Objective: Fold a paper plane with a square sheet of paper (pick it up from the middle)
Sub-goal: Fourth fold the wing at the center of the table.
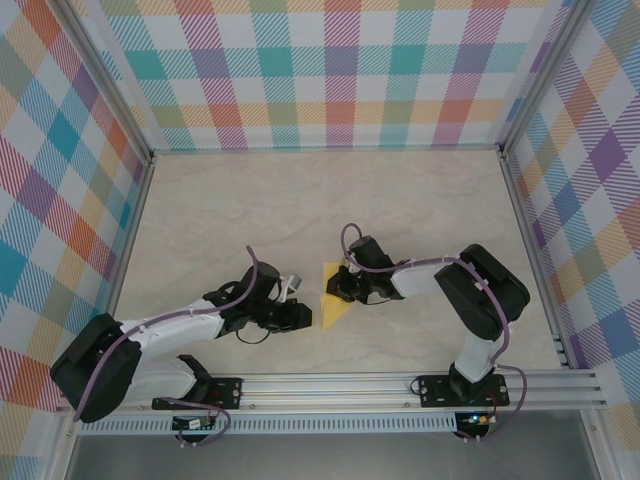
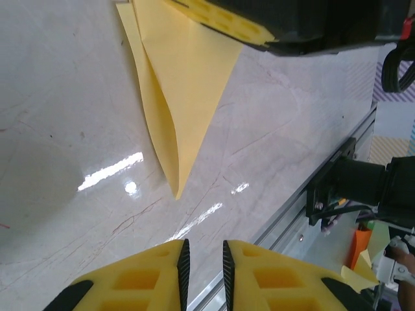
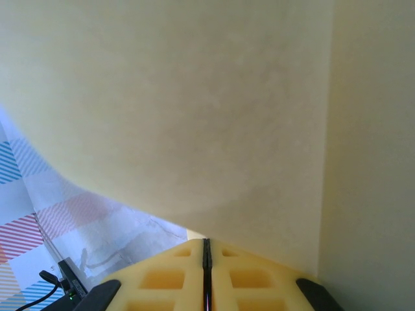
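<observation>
- The paper (image 1: 333, 305) lies folded into a triangle near the middle of the tabletop (image 1: 250, 210), a little toward 6 o'clock in the top view, between my two tools.
- My right tool (image 1: 343, 289) sits on the triangle's 1 o'clock edge. In its wrist view the fingers are pressed together with no gap. The paper (image 3: 194, 116) rises straight off their tips, so I judge they are pinching its edge.
- My left tool (image 1: 303, 316) sits just beside the paper, at its 8 o'clock. In its wrist view the fingers (image 2: 162, 259) are slightly spread with nothing between them. The triangle's sharp tip (image 2: 176, 194) points toward them from 12 o'clock, not touching.
- I expect the paper to be very light, thin and limp. One layer bows up along the long fold instead of lying flat, so a quick move would probably make it flap or swing.
- The tabletop is glossy and the paper smooth. I judge the paper will slide when pushed, so one tool has to pin it while the other creases.
- It marks easily: a hard squeeze or a drag would likely leave stray creases or tear an edge.
- The best hold is a free edge or the raised layer, where a finger can slip under. The flat face offers nothing to grip.
</observation>
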You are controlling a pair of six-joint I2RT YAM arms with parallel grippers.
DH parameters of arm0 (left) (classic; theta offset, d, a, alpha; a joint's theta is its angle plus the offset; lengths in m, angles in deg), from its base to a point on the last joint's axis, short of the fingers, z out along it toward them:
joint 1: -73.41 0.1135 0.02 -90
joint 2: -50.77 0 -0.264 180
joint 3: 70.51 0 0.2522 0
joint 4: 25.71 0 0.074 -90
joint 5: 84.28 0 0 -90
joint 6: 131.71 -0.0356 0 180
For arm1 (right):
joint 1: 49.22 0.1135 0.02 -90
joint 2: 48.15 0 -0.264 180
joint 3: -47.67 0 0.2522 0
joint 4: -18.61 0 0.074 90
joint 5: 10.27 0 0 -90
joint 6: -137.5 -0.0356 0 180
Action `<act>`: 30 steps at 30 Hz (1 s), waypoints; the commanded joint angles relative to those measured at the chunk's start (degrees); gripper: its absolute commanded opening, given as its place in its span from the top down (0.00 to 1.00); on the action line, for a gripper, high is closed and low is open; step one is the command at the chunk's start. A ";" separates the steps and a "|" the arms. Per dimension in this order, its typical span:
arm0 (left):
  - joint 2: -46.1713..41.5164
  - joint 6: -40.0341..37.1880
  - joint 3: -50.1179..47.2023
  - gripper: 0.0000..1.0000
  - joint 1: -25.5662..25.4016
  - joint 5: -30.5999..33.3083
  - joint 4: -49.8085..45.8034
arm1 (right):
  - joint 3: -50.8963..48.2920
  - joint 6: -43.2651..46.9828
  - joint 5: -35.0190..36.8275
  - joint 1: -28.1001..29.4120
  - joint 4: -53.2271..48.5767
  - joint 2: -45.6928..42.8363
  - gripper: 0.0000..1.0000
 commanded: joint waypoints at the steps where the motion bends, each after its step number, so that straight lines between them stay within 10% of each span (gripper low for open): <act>1: 0.66 3.23 1.88 0.77 0.07 2.10 0.71 | -2.36 1.56 5.59 -0.09 -10.20 2.59 0.90; 15: 17.60 14.37 4.38 0.79 -0.06 -1.08 26.35 | -2.44 1.49 5.34 -0.09 -9.86 3.56 0.90; 30: 27.13 13.33 6.15 0.79 -0.99 -2.60 24.96 | -2.47 1.30 5.31 -0.11 -9.50 4.31 0.90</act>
